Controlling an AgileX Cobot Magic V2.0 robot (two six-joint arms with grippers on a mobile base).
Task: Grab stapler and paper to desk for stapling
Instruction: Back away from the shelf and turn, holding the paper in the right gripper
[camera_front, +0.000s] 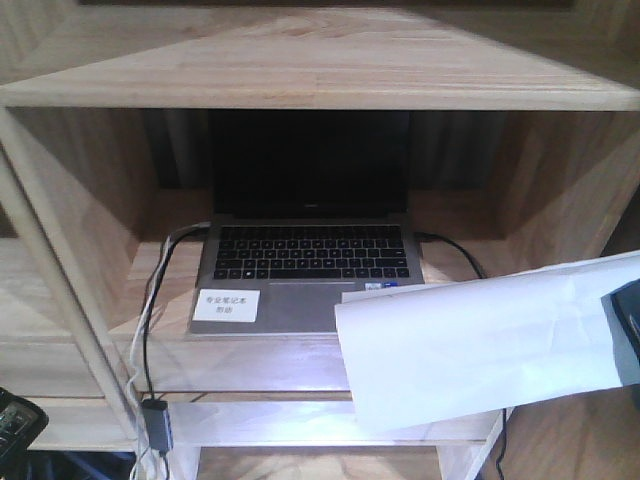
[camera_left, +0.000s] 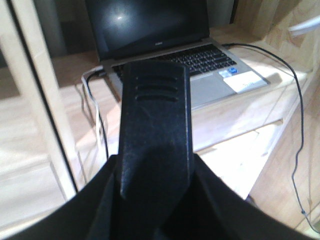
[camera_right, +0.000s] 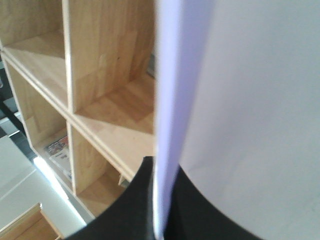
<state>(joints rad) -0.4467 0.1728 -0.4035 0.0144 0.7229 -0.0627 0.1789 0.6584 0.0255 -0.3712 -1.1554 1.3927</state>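
Wood shelf (camera_front: 320, 85) w/ laptop (camera_front: 310, 250) behind; L claw (camera_left: 154, 172) grips black ribbed stapler (camera_left: 156, 115), R claw (camera_right: 161, 200) pinches creased white paper (camera_front: 470, 340).

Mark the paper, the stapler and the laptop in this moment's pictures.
paper (camera_front: 470, 350), front-facing view, middle of the white sheet.
stapler (camera_left: 155, 135), left wrist view, black top surface below the grooves.
laptop (camera_front: 310, 255), front-facing view, on the keyboard.

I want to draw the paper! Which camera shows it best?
The front camera: the paper shows nearly whole, held up before the laptop. The right wrist camera sees it too close, blurry, in the right claw. The left wrist camera catches maybe a white sliver.
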